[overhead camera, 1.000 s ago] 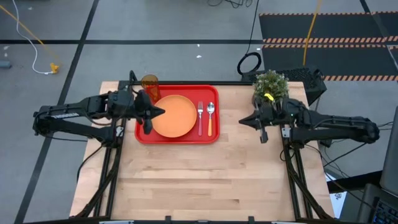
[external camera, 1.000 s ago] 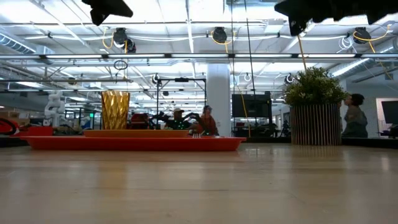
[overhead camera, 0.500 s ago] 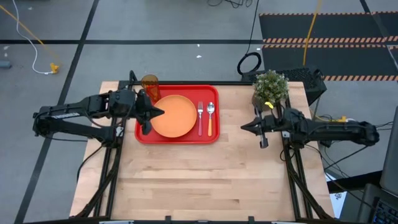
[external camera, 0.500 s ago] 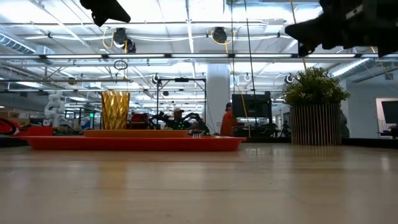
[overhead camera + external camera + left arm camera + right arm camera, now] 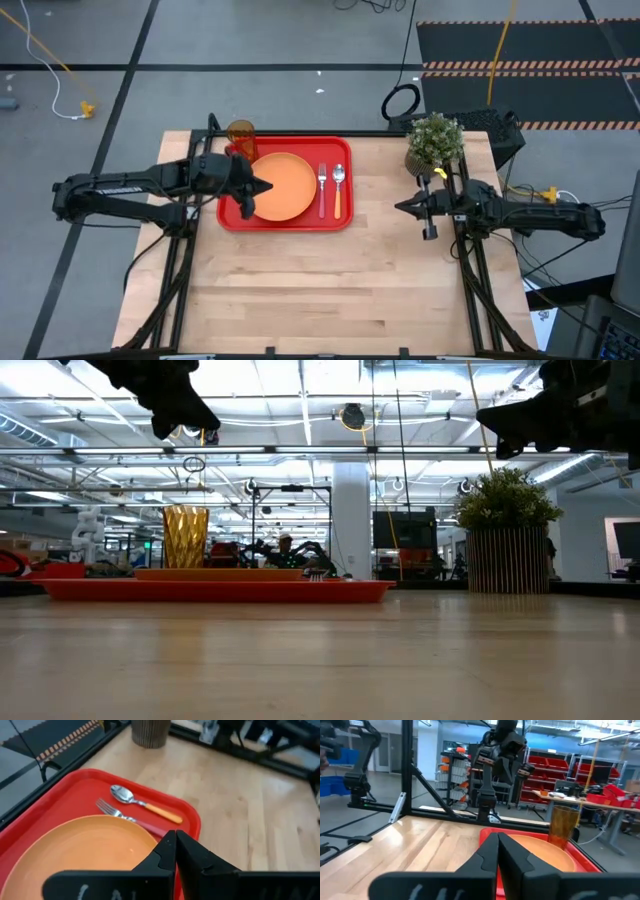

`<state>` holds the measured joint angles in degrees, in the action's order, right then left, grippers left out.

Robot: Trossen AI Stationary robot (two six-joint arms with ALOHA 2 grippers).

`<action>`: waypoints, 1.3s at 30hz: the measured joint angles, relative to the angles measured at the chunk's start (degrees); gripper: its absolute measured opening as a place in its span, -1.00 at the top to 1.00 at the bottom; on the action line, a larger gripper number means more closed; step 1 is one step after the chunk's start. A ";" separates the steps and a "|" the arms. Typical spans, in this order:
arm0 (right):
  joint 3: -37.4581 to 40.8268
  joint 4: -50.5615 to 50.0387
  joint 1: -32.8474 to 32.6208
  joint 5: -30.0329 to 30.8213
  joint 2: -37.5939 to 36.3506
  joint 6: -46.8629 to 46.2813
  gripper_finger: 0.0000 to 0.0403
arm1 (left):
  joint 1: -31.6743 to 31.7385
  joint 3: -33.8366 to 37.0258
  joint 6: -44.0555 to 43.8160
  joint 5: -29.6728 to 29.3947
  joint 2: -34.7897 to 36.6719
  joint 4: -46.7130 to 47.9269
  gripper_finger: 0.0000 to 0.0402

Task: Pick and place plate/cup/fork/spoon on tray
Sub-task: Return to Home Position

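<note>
Tray (image 5: 310,226) holds plate (image 5: 283,187), cup (image 5: 241,133), fork (image 5: 322,188), spoon (image 5: 339,190). Left end effector (image 5: 264,186) over the plate and right end effector (image 5: 401,208) over the counter (image 5: 300,290) hang closed, empty; homing likely needs only retraction.

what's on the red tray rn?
Round orange plate, pink-handled fork, orange-handled spoon, amber tumbler at the far left corner. The left gripper hangs over the red tray's left edge, hiding that strip.
</note>
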<state>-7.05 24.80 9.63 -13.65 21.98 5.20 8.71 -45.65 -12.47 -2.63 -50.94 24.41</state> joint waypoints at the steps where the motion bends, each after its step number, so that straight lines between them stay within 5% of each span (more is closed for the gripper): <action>1: 0.00 -0.92 0.00 0.36 -0.76 0.24 1.00 | 0.00 0.16 -0.89 -0.53 0.00 -0.65 0.93; 31: 0.00 -13.47 0.02 0.45 -11.74 4.20 1.00 | 0.00 0.16 0.29 -3.54 0.00 -0.49 0.90; 39: 0.00 -14.93 0.00 7.74 -15.46 4.66 1.00 | 0.00 0.17 -0.11 -3.57 0.00 -0.61 0.90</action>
<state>-7.05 9.87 9.63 -5.91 6.52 9.86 8.71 -45.49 -12.59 -6.20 -50.94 23.79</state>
